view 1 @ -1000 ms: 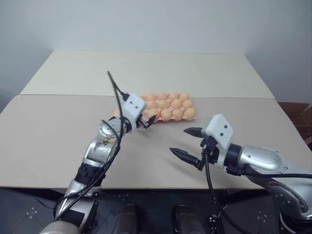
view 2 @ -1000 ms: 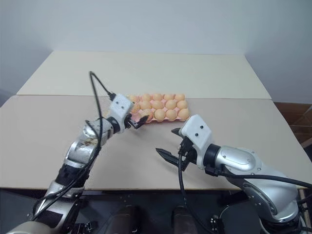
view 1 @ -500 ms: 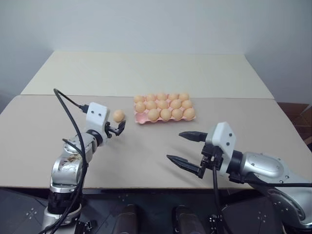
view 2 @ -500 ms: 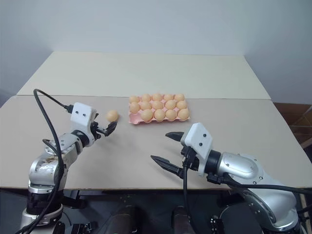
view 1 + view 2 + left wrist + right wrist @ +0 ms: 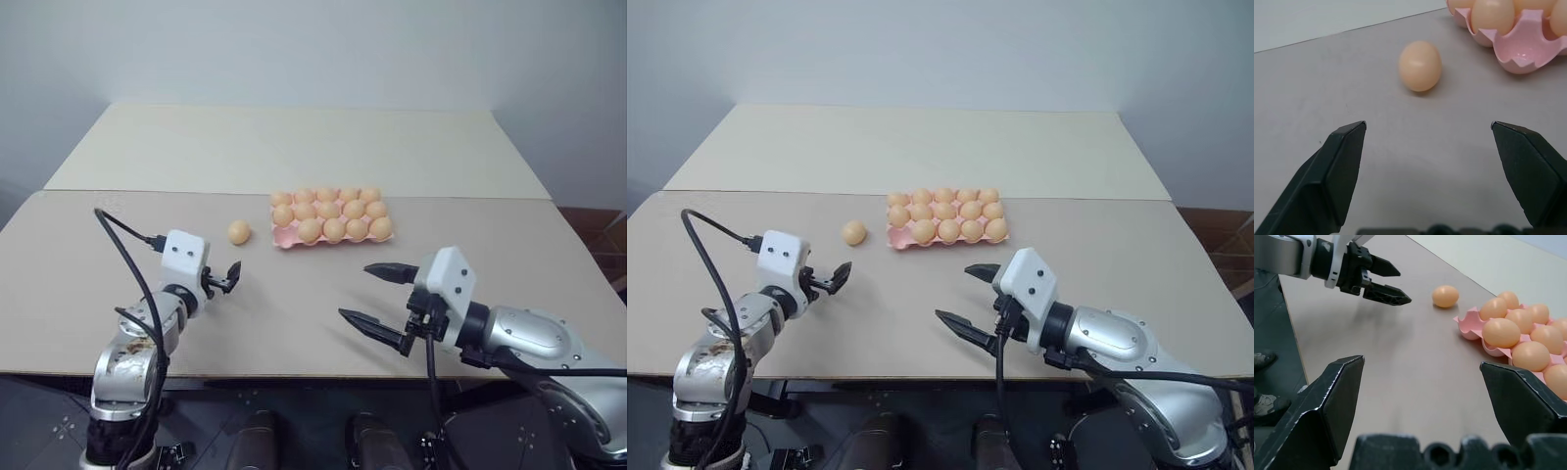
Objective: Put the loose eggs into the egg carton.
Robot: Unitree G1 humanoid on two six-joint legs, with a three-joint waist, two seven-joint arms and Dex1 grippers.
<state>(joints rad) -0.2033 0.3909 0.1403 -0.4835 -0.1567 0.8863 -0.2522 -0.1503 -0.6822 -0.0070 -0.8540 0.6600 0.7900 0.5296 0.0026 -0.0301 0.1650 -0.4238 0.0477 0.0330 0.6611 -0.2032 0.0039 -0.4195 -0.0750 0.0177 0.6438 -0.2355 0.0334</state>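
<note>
One loose egg (image 5: 238, 231), pale orange, lies on the table just left of the egg carton (image 5: 285, 236). The pink carton holds several eggs, and its near-left corner cup (image 5: 1528, 49) is bare. My left gripper (image 5: 227, 277) hovers open and empty, short of the egg (image 5: 1420, 65) and pointing toward it. My right gripper (image 5: 355, 292) is held wide open and empty over the table in front of the carton (image 5: 1469, 328), nearer the table's front edge. From the right wrist I also see the egg (image 5: 1445, 295) beyond the left gripper (image 5: 1403, 285).
The brown tabletop (image 5: 294, 323) runs to a front edge close to both arms. A lighter second table (image 5: 294, 137) adjoins it at the back. A black cable (image 5: 122, 245) loops up from the left wrist.
My left arm has drawn away from the carton's near-left corner, swinging left and back toward me past the loose egg. The egg and carton stayed put. The right gripper barely moved.
</note>
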